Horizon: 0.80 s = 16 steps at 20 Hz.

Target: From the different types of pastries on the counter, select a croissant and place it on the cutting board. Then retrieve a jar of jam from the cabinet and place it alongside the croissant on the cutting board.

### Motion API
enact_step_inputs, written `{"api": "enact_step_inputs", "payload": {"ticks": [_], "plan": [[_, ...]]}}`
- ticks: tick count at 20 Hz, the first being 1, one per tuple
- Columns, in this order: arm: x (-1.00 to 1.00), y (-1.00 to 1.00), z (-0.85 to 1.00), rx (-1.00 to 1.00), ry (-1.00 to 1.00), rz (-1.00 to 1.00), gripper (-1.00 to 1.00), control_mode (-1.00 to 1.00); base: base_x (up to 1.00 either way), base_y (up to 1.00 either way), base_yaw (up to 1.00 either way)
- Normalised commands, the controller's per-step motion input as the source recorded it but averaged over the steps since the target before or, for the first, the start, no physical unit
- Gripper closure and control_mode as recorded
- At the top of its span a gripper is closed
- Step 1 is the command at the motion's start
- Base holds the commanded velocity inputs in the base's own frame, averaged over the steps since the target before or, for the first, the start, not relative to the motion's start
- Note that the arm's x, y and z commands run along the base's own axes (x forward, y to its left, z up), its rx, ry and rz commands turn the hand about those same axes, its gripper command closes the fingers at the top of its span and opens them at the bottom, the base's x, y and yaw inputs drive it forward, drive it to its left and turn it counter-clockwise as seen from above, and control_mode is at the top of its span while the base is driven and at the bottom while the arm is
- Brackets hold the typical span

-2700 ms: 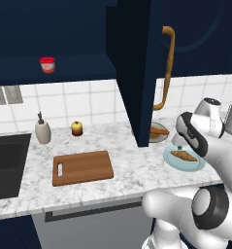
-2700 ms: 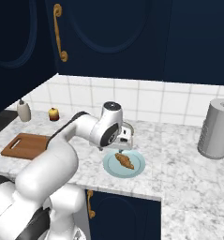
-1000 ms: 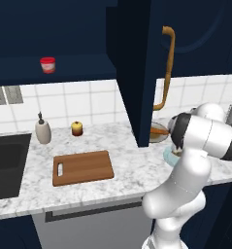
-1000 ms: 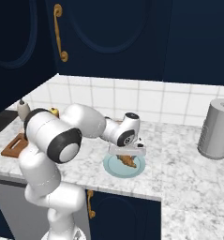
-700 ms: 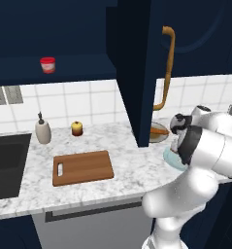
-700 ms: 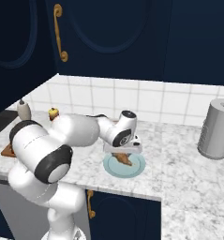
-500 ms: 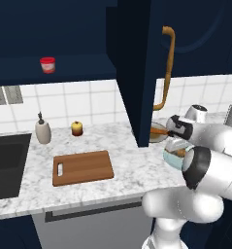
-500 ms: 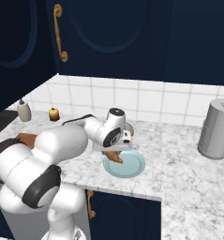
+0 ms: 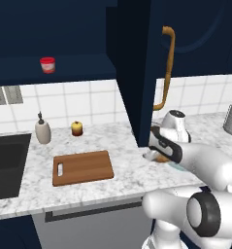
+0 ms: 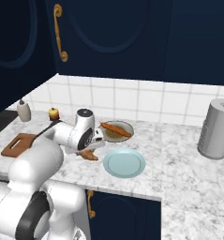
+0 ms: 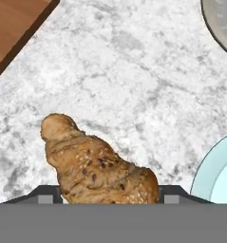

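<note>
My gripper [image 10: 88, 151] is shut on the croissant [image 11: 97, 165], a golden-brown seeded crescent held between the fingertips [image 11: 42, 193] just above the marbled counter [image 11: 134, 80]. In the right base view the croissant [image 10: 89, 155] hangs left of an empty light blue plate [image 10: 124, 162]. The cutting board [image 9: 82, 167] lies further left on the counter, and its corner [image 11: 13, 26] shows at the hand view's top left. The longer orange pastry [image 10: 116, 129] rests on a grey plate behind. The red jar of jam [image 9: 47, 64] stands on the shelf of the open navy cabinet [image 9: 132, 73].
A yellow-and-red apple-like thing [image 9: 77, 128] and a soap bottle [image 9: 42, 132] stand by the tiled wall. The black sink [image 9: 6, 163] lies left of the board. The open cabinet door with its brass handle [image 9: 167, 68] hangs above the arm. A grey canister [image 10: 218, 129] stands far right.
The croissant has come off the light blue plate, which is now empty, and the gripper has carried it left over the counter toward the board.
</note>
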Motion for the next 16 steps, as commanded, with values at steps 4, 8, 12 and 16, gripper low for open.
{"api": "enact_step_inputs", "payload": {"ticks": [4,8,12,16], "plan": [[0.02,0.71,0.0,0.07,0.0,0.44,1.0,-1.0,0.0,0.0,0.0],[-0.09,0.46,-0.11,0.02,0.0,0.3,1.0,-1.0,0.0,0.0,0.0],[0.0,0.52,0.4,0.02,0.01,0.2,1.0,-1.0,0.0,0.0,0.0],[0.0,0.57,0.07,0.03,0.01,0.24,1.0,-1.0,0.0,0.0,0.0]]}}
